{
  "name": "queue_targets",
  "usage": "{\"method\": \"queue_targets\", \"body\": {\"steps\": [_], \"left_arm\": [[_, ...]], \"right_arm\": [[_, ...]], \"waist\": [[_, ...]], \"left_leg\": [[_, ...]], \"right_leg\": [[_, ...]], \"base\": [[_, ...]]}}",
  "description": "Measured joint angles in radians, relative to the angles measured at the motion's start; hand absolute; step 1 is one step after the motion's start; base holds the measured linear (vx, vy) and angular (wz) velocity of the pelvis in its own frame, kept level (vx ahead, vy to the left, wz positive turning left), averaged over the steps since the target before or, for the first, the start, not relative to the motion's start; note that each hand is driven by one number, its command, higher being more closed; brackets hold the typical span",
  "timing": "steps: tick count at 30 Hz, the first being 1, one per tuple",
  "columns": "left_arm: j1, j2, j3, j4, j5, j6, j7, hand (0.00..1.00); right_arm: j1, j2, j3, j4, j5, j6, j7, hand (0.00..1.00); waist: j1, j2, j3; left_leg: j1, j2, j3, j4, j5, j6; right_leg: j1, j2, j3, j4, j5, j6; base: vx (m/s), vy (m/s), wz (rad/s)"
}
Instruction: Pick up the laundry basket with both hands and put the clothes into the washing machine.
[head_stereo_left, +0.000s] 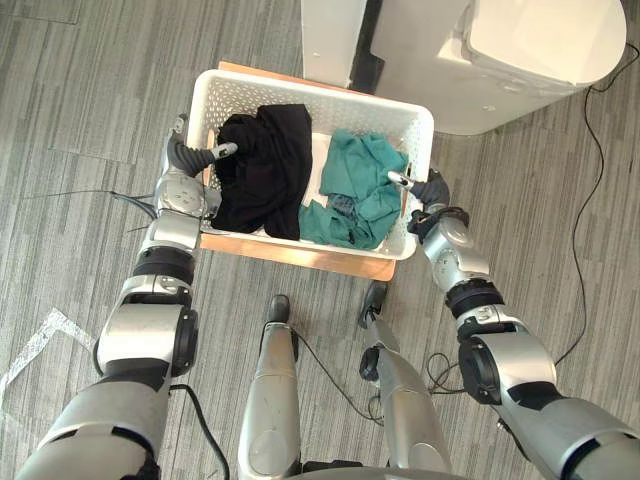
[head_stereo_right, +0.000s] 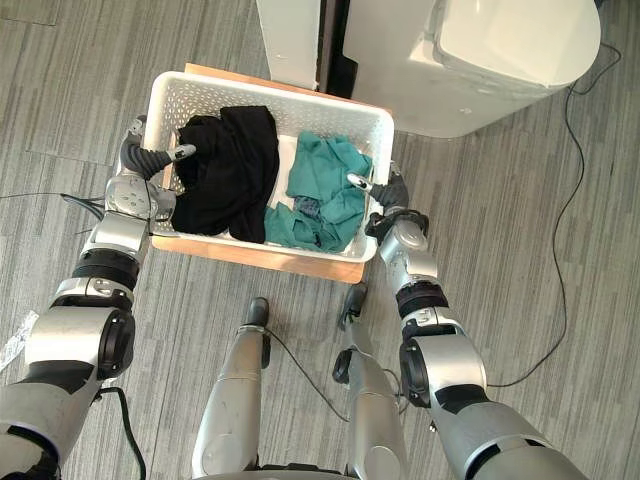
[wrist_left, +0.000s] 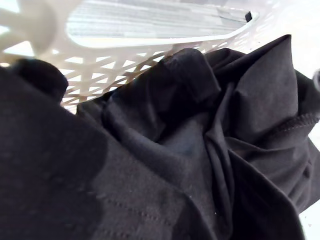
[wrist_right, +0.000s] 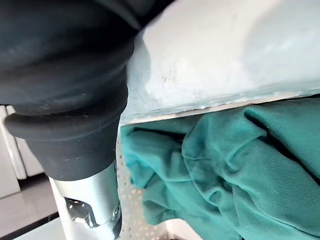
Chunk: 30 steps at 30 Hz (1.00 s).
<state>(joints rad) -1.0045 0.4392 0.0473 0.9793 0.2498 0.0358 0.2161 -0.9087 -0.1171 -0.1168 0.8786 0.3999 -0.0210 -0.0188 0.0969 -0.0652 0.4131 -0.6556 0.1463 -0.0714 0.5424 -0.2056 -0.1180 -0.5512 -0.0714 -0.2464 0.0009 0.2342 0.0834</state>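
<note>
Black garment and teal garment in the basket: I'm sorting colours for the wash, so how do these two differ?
Colour: the black garment is dark, the teal garment blue-green. Side: the black garment fills the half of the laundry basket by the left hand, the teal garment the half by the right hand. Both lie crumpled inside the basket, touching each other.

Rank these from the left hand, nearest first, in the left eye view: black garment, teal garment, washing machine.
From the left hand, at the laundry basket's left rim:
1. Black garment, right beside it.
2. Teal garment, basket's right half.
3. Washing machine, beyond the basket.
</note>
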Motion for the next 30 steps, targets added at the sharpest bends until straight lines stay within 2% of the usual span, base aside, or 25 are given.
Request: {"method": "queue_targets", "body": {"steps": [3, 6, 10, 14, 18, 24, 26, 28, 30], "left_arm": [[-0.002, 0.01, -0.016, 0.0, 0.019, 0.003, -0.003, 1.0], [-0.012, 0.019, -0.032, 0.0, 0.028, 0.005, -0.004, 1.0], [-0.025, 0.038, -0.056, 0.011, 0.037, 0.037, -0.006, 1.0], [-0.026, 0.038, -0.068, 0.017, 0.037, 0.063, -0.044, 1.0], [0.006, 0.026, -0.082, 0.053, 0.038, 0.076, -0.071, 1.0], [0.081, -0.044, -0.088, 0.052, 0.041, 0.076, -0.087, 1.0], [0.115, -0.064, -0.127, 0.041, 0.037, 0.074, -0.096, 1.0], [0.18, -0.074, -0.163, -0.019, 0.014, 0.055, -0.111, 1.0], [0.308, -0.075, -0.202, -0.14, -0.012, 0.029, -0.13, 1.0]], "right_arm": [[-0.006, -0.006, 0.004, 0.001, -0.008, 0.0, -0.008, 1.0], [-0.007, -0.028, 0.025, 0.002, -0.009, 0.004, -0.023, 1.0], [-0.031, -0.049, 0.06, 0.026, -0.018, 0.009, -0.023, 1.0], [-0.045, -0.061, 0.067, 0.056, -0.024, 0.034, -0.023, 1.0], [-0.041, -0.062, 0.088, 0.12, -0.051, 0.076, -0.023, 1.0], [0.064, -0.076, 0.088, 0.129, -0.057, 0.112, -0.022, 1.0], [0.116, -0.084, 0.08, 0.124, -0.057, 0.115, -0.021, 1.0], [0.178, -0.097, 0.072, 0.102, -0.057, 0.115, -0.007, 1.0], [0.3, -0.111, 0.032, 0.028, -0.057, 0.115, 0.02, 1.0]], "waist": [[0.0, 0.0, 0.0], [0.0, -0.002, -0.001], [-0.008, -0.006, -0.003], [-0.008, -0.009, -0.006], [-0.028, -0.012, -0.007], [-0.028, -0.013, -0.008], [-0.029, -0.013, -0.008], [-0.032, -0.012, -0.014], [-0.033, -0.011, -0.05]], "left_leg": [[0.0, 0.005, 0.005, 0.001, 0.0, 0.0], [-0.005, 0.007, 0.007, 0.006, -0.001, 0.0], [-0.01, 0.009, 0.01, 0.017, -0.004, 0.003], [0.007, 0.009, 0.015, 0.019, -0.004, 0.003], [0.074, 0.011, 0.028, 0.004, -0.004, 0.003], [0.207, 0.014, 0.05, -0.05, -0.003, 0.003], [0.262, 0.013, 0.054, -0.073, -0.002, 0.002], [0.308, 0.01, 0.055, -0.095, -0.001, 0.001], [0.354, -0.003, 0.054, -0.139, 0.008, -0.003]], "right_leg": [[-0.001, 0.002, -0.001, -0.001, 0.005, 0.003], [-0.002, 0.004, -0.002, -0.004, 0.02, -0.013], [-0.004, 0.006, -0.001, -0.005, 0.035, -0.033], [0.011, 0.006, 0.002, -0.007, 0.046, -0.047], [0.075, 0.006, 0.008, -0.026, 0.047, -0.048], [0.18, 0.008, 0.019, -0.04, 0.036, -0.059], [0.223, 0.008, 0.019, -0.039, 0.028, -0.064], [0.259, 0.006, 0.018, -0.037, 0.013, -0.06], [0.287, 0.003, 0.017, -0.037, 0.001, -0.06]], "base": [[0.0, -0.001, -0.03], [0.0, 0.0, 0.0], [0.0, 0.004, -0.01], [0.0, 0.0, 0.0], [0.0, 0.005, -0.01], [0.0, 0.008, -0.04], [0.05, 0.021, 0.03], [0.06, 0.021, 0.05], [0.08, 0.027, 0.06]]}}
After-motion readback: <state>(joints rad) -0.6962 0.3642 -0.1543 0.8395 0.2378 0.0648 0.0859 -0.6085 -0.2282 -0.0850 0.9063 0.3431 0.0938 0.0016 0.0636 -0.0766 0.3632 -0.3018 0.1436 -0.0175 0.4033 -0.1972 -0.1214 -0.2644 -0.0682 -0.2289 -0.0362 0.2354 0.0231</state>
